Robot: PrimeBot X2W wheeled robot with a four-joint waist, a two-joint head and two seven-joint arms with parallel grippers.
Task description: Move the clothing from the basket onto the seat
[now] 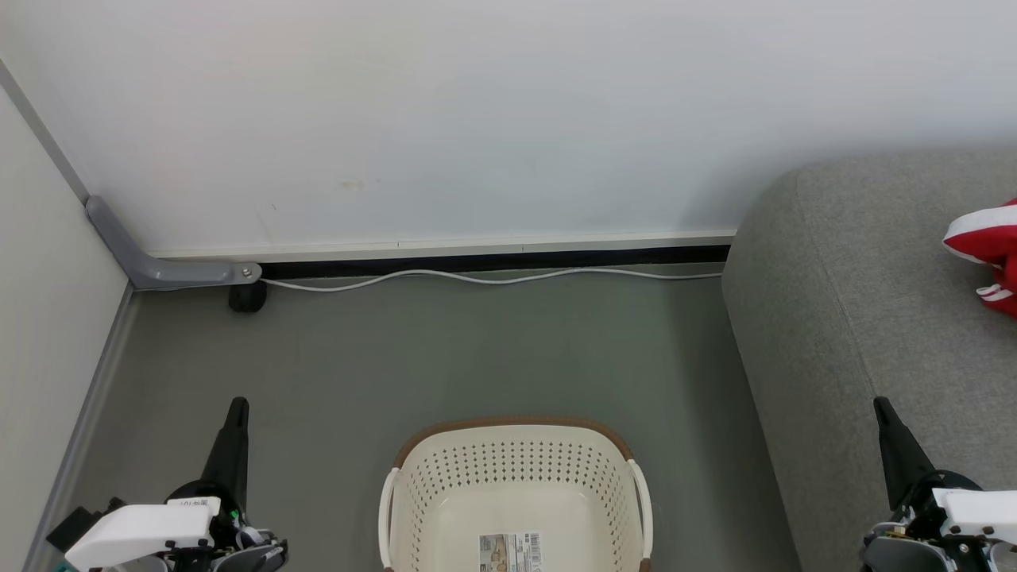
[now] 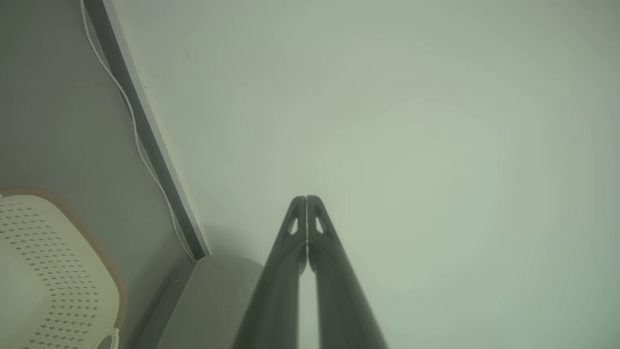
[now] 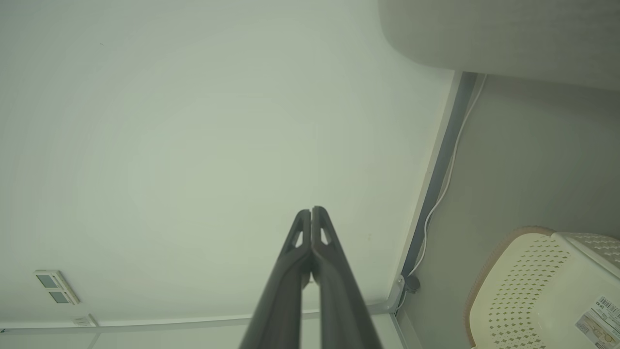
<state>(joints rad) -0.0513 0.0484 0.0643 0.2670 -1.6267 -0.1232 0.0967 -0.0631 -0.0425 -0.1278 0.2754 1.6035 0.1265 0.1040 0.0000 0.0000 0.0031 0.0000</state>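
basket point(image 1: 516, 469) between closed, empty left pincer point(image 1: 237, 407) and right pincer point(image 1: 880, 405) looks bare; red clothing point(image 1: 985, 246) on sofa point(image 1: 842, 318) beyond right one, seems done.

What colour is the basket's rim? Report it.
The basket rim is brown, clearest in the head view.
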